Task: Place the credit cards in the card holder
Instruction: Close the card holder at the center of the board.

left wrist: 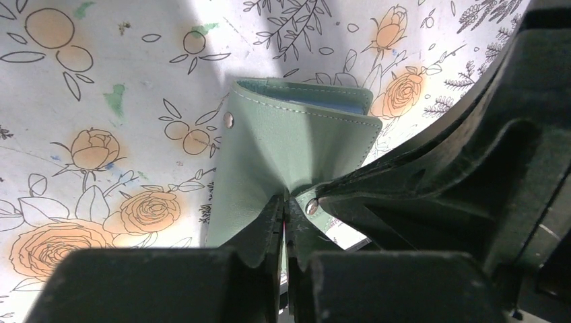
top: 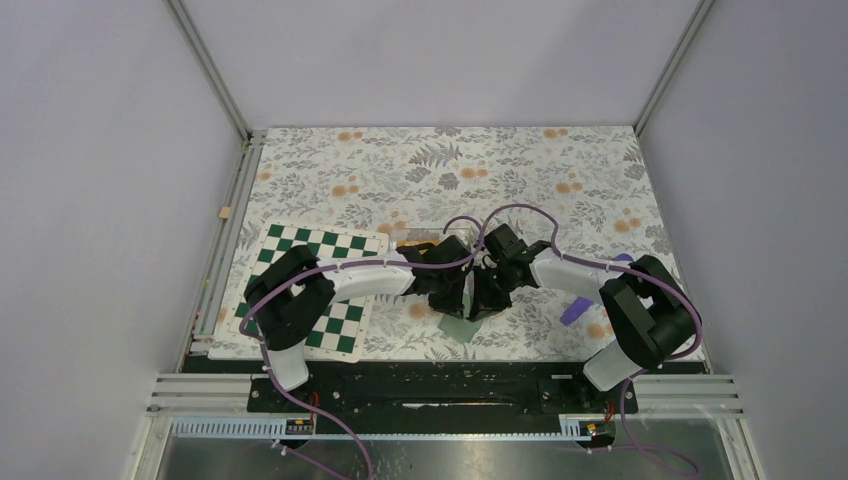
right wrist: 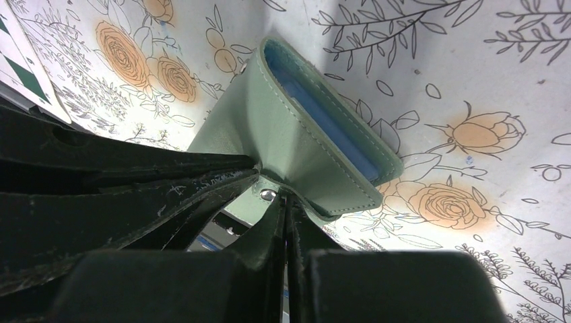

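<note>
Top external view: sage-green stitched leather card holder (top: 461, 327) lies lower centre of frame, over floral tablecloth (top: 560, 160). Left gripper (left wrist: 285, 225) and right gripper (right wrist: 287, 212) each clamp one holder edge, jaws nearly together.

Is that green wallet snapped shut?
No, the card holder gapes open, showing blue inside, its flap pinched in the right gripper.
</note>
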`<state>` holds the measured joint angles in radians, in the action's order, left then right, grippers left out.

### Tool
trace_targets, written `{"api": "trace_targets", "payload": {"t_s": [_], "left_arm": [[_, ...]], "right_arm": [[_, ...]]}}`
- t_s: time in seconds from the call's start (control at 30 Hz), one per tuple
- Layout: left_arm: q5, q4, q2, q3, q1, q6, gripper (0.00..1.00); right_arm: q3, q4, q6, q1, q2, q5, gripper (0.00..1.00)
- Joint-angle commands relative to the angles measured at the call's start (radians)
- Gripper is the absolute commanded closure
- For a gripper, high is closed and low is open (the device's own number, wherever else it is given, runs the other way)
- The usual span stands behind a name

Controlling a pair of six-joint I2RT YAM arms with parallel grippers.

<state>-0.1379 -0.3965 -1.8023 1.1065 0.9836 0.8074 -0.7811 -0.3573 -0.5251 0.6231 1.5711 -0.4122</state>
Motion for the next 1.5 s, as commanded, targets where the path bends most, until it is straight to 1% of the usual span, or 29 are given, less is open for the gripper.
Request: {"api": "trace_targets", "payload": {"t_s": [0.0, 0.2, 0.33, 0.43, 0.57, 0.7, 0.83, 0.97, 1.03, 1.1, 1.2, 1.37, 1.47], "left_arm": [[0.030, -0.011, -0.035, 0.014, 0.024, 0.009, 0.99], [0.040, -0.016, -0.064, 0.009, 0.038, 0.046, 1.00], [0.055, -0.024, -0.082, 0.006, 0.048, 0.081, 1.00], [0.077, -0.019, -0.088, -0.009, 0.056, 0.131, 1.00], [0.092, -0.018, -0.108, -0.021, 0.069, 0.183, 1.00], [0.120, -0.018, -0.103, -0.039, 0.087, 0.236, 1.00], [0.134, -0.001, -0.086, -0.087, 0.105, 0.306, 1.00], [0.134, 0.012, -0.076, -0.129, 0.106, 0.346, 1.00], [0.158, 0.031, -0.067, -0.150, 0.109, 0.375, 1.00], [0.147, 0.082, -0.061, -0.189, 0.107, 0.406, 1.00], [0.143, 0.113, -0.063, -0.202, 0.107, 0.407, 1.00], [0.143, 0.152, -0.043, -0.217, 0.107, 0.396, 1.00], [0.143, 0.160, -0.035, -0.219, 0.107, 0.390, 1.00]], "right_arm": [[0.046, 0.035, -0.018, 0.026, 0.052, 0.080, 1.00], [0.079, 0.069, -0.086, 0.032, 0.051, 0.104, 1.00], [0.077, 0.049, -0.147, 0.053, 0.088, 0.169, 1.00], [0.085, 0.019, -0.201, 0.084, 0.108, 0.280, 1.00], [0.070, -0.013, -0.244, 0.137, 0.172, 0.366, 1.00], [0.054, -0.032, -0.287, 0.204, 0.253, 0.406, 1.00], [0.087, -0.018, -0.344, 0.277, 0.274, 0.459, 1.00], [0.116, 0.024, -0.382, 0.287, 0.311, 0.439, 1.00], [0.139, 0.050, -0.407, 0.292, 0.294, 0.445, 1.00], [0.144, 0.065, -0.419, 0.296, 0.296, 0.440, 1.00], [0.140, 0.084, -0.409, 0.294, 0.296, 0.429, 1.00], [0.124, 0.065, -0.343, 0.294, 0.166, 0.448, 1.00], [0.129, 0.050, -0.335, 0.294, 0.072, 0.458, 1.00]]}}
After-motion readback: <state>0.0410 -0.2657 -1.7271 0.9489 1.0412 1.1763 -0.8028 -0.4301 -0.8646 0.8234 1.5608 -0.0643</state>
